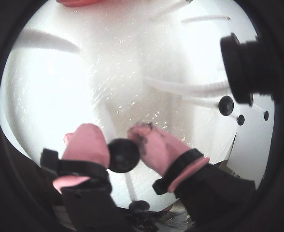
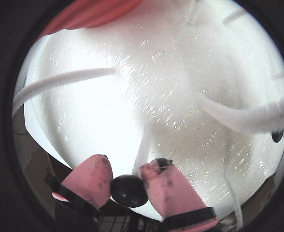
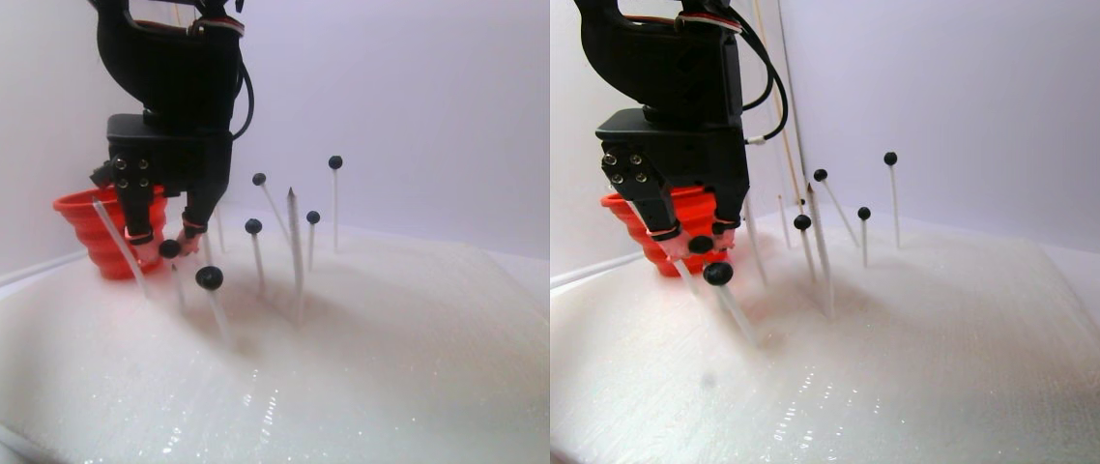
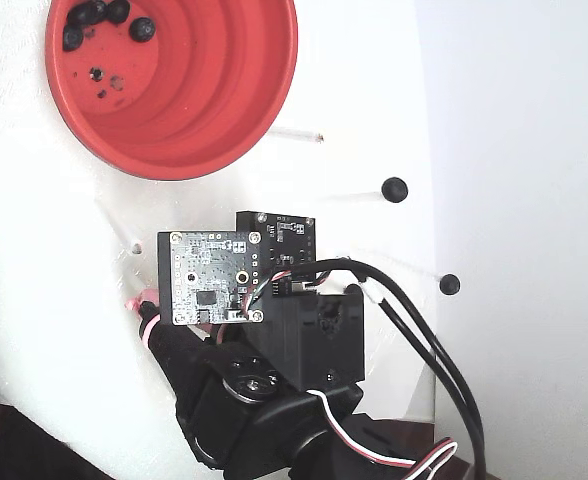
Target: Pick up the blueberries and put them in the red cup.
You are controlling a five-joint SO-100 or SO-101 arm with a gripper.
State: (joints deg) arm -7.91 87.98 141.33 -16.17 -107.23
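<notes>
Pink-tipped hand (image 1: 124, 145) points down, pinching 1 blueberry (image 1: 123, 155).

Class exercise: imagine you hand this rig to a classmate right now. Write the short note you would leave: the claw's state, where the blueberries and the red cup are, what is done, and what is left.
Claw: shut on one blueberry, pinched between its pink fingertips above the white foam.
Red cup: stands on the foam beyond the claw; in the stereo pair view it is right behind it.
Done: a few berries in the cup lie against its far wall.
Left: carry the held berry over the rim and drop it in. Then pick the berries on stalks, at least five, standing to the claw's right in the stereo pair view.
</notes>
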